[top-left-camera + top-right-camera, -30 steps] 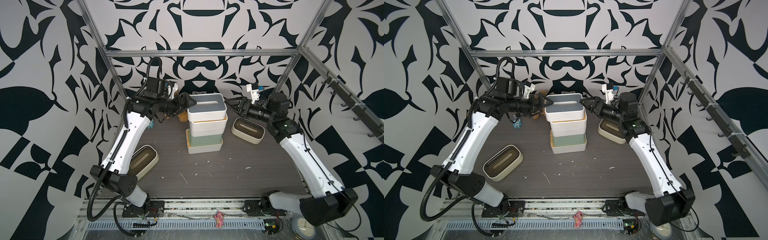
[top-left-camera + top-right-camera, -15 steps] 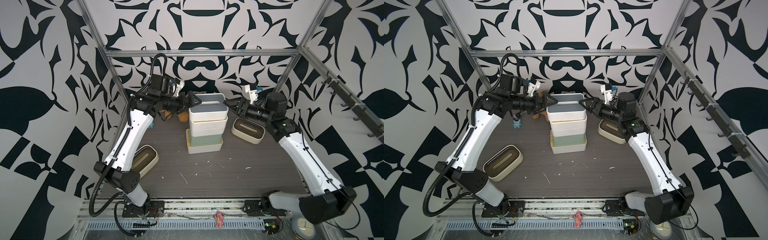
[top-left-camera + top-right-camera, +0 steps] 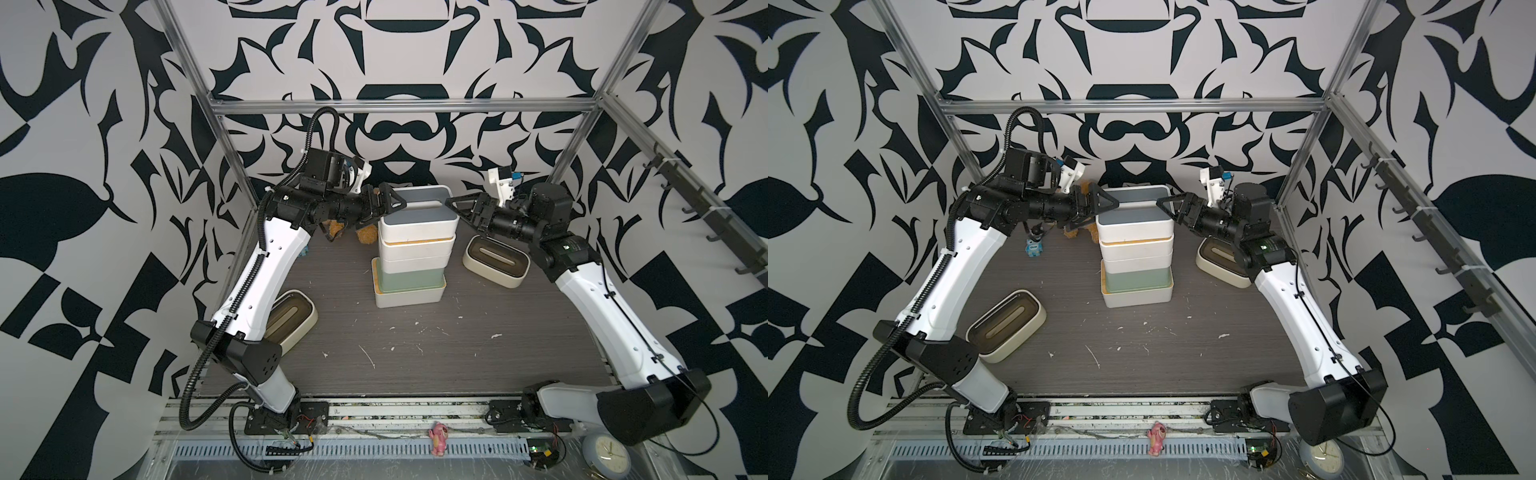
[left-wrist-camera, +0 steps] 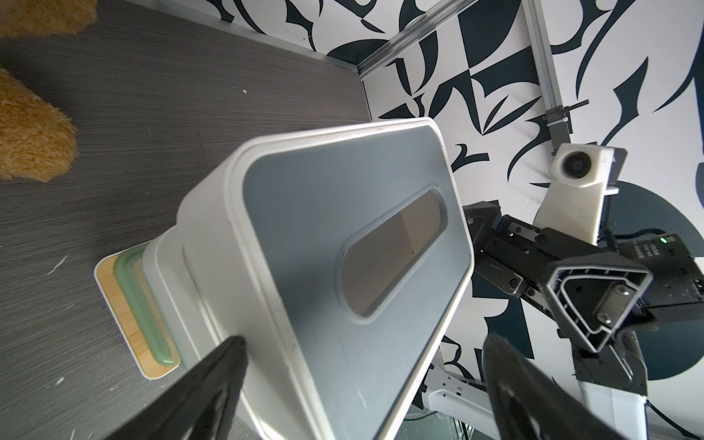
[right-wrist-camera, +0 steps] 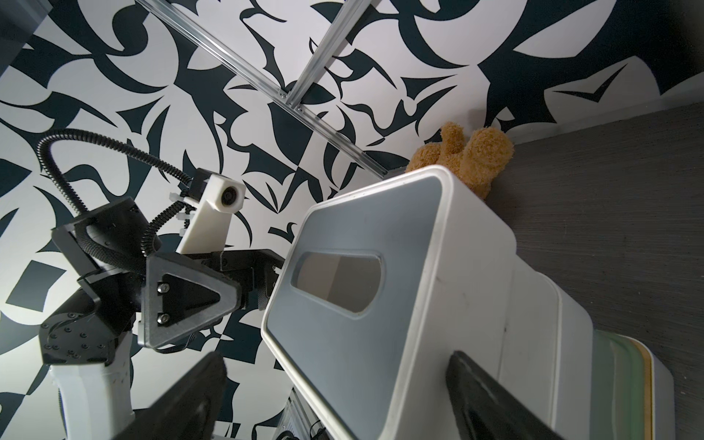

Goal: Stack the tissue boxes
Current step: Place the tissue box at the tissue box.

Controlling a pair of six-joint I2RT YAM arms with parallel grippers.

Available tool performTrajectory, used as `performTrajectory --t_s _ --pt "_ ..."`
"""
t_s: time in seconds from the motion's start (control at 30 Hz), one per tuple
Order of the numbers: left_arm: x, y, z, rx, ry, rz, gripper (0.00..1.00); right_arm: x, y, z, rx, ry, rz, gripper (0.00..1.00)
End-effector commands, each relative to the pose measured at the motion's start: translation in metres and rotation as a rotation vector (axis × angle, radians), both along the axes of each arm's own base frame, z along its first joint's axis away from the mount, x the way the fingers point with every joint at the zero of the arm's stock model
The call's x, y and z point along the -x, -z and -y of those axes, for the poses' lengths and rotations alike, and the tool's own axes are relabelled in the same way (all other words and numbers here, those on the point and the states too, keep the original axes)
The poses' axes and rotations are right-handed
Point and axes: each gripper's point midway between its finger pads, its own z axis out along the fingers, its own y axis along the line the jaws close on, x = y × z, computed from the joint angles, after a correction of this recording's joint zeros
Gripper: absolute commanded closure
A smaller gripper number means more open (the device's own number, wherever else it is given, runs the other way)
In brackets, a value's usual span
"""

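Note:
A stack of several tissue boxes stands mid-table in both top views. Its top box (image 3: 417, 205) (image 3: 1133, 212) is white with a grey slotted lid. Lower down sit white boxes with bamboo lids and a sage green box (image 3: 409, 278). My left gripper (image 3: 380, 208) (image 4: 365, 343) is open at the top box's left end, one finger beside its white wall, the other clear of it. My right gripper (image 3: 461, 212) (image 5: 337, 362) is open at the opposite end, likewise straddling a corner. Neither grips. One cream box (image 3: 496, 259) lies at the back right, another (image 3: 291, 318) at the front left under my left arm.
A brown teddy bear (image 3: 368, 235) (image 5: 472, 156) sits against the back wall behind the stack. A small blue toy (image 3: 1034, 245) stands under my left forearm. Patterned walls and metal frame posts close in three sides. A pink figure (image 3: 438, 432) and a clock (image 3: 604, 455) lie off the front edge.
My left arm has risen and reached further in, bringing its open gripper up to the top box's left end. The right gripper shifted only slightly. The top box has shifted slightly to the right; the rest of the stack has not moved.

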Motion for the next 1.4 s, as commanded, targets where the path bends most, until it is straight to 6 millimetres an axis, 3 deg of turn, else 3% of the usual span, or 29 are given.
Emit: performTrajectory --t_s 0.0,0.43,1.37 --pt "0.007 -0.005 0.002 0.005 0.017 -0.003 0.01 0.013 -0.030 -0.006 -0.019 -0.038 0.097 0.06" --pt "0.013 0.000 0.003 0.020 0.037 -0.020 0.01 0.021 -0.029 0.001 -0.001 -0.002 0.108 0.06" --pt "0.026 -0.010 -0.001 0.054 0.033 -0.010 0.01 0.024 -0.022 -0.007 0.003 -0.018 0.090 0.06"
